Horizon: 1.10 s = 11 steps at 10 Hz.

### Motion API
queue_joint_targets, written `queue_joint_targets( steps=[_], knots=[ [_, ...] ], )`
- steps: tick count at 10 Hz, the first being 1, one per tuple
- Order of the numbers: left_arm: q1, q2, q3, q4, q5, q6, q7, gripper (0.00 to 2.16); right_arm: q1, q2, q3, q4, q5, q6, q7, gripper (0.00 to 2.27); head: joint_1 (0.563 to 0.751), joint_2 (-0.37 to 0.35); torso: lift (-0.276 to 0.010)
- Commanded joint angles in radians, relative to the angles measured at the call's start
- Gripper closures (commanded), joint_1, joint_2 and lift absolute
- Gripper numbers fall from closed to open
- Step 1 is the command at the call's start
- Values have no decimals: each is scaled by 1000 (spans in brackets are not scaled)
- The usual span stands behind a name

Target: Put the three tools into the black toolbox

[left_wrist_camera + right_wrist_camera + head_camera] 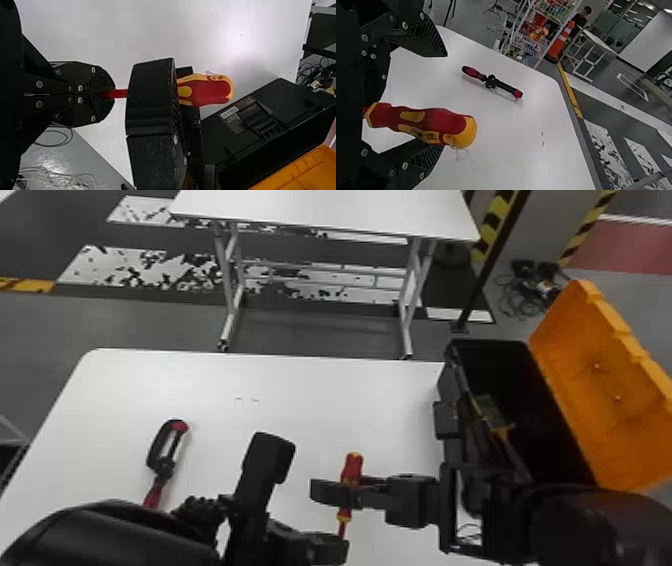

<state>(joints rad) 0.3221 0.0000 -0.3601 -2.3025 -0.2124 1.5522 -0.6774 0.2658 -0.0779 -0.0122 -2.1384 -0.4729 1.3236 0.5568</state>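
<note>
The left gripper (341, 542) is shut on the thin red shaft of a red-and-yellow screwdriver (353, 466), held upright above the table; the left wrist view has this gripper (109, 94) pinching the shaft of the screwdriver (210, 90). The right gripper (345, 490) has its fingers on either side of the handle. In the right wrist view the right gripper (442, 101) is open, with gaps beside the screwdriver handle (429, 123). A red-and-black tool with a looped frame (162, 462) lies on the table's left. Inside the black toolbox (446, 377) is a partly yellow tool (492, 412).
The toolbox stands at the right of the white table (210, 380), its orange lid (605, 390) hinged open to the right. The right forearm (565, 520) crosses in front of the box. Beyond the near table stands another white table (320, 210).
</note>
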Motion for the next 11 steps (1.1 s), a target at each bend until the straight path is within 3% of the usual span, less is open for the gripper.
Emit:
queue_joint_targets(
  steps=[1,2,8,10,11],
  knots=[
    [0,-3,1,5,1,0,-1,2030,-5,1,3,6,2,-2,-14,1973,695,-81,-51],
    [0,-3,3,5,1,0,-1,2030,-5,0,5,3,7,-2,-14,2236,695,-83,-51],
    [18,-3,4,-3,13,-43,24,2020,18,-2,-9,-11,7,-27,-9,2236,695,-89,-51],
    [35,-3,26,-31,34,-56,38,1747,30,-3,-37,-11,0,-39,3,2236,695,-96,-51],
    [45,2,53,-54,64,-56,35,1021,32,-3,-60,-14,-9,-42,8,2236,695,-102,-51]
  ],
)
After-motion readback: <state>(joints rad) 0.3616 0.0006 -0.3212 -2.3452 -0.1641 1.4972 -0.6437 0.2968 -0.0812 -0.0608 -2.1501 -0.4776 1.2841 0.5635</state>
